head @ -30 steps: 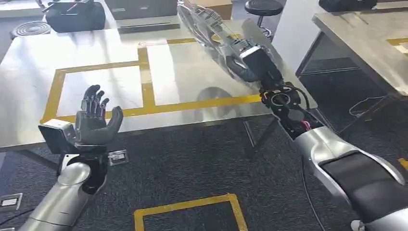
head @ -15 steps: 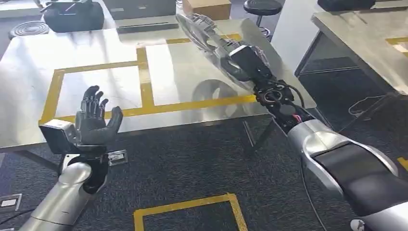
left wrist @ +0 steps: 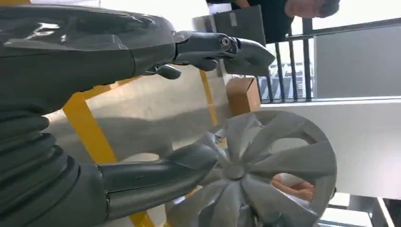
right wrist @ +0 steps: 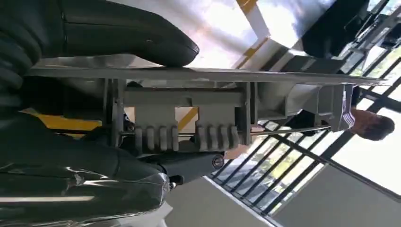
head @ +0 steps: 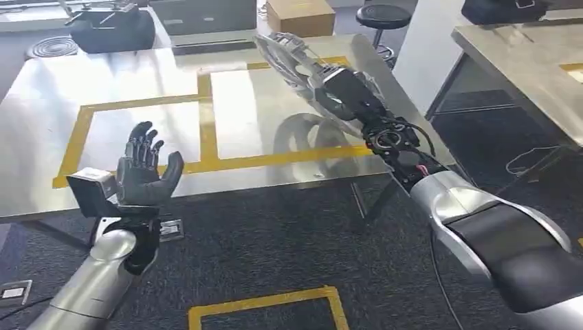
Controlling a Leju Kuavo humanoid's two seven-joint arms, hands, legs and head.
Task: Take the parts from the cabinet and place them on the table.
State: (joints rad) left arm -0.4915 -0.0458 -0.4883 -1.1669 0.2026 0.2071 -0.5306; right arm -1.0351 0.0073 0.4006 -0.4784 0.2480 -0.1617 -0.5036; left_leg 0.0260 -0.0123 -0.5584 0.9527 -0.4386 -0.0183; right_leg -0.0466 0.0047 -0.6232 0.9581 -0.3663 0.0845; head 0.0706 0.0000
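The silver plastic wheel cover with curved spokes (head: 292,58) is gripped at its rim by our right hand (head: 344,93), tilted on edge above the far right part of the shiny steel table marked with yellow tape (head: 137,124). From the right wrist, the fingers (right wrist: 142,38) close over the cover's thin rim (right wrist: 198,75), with its ribbed clips below. From the left wrist, the cover's face (left wrist: 265,165) shows beyond our thumb.

Over the last second the cover has travelled further over the tabletop and sunk closer to it; its reflection in the steel has grown larger. The whole scene has also slid a little in the head view, so part of that is our own camera moving. We judge that we are in the lowering stage of placement, with release not yet done.

Our left hand (head: 143,172) is raised near the table's front edge, palm up, fingers apart, holding nothing, much as it was.

Behind the table sit a brown cardboard box (head: 300,15) and a black stool (head: 382,14).
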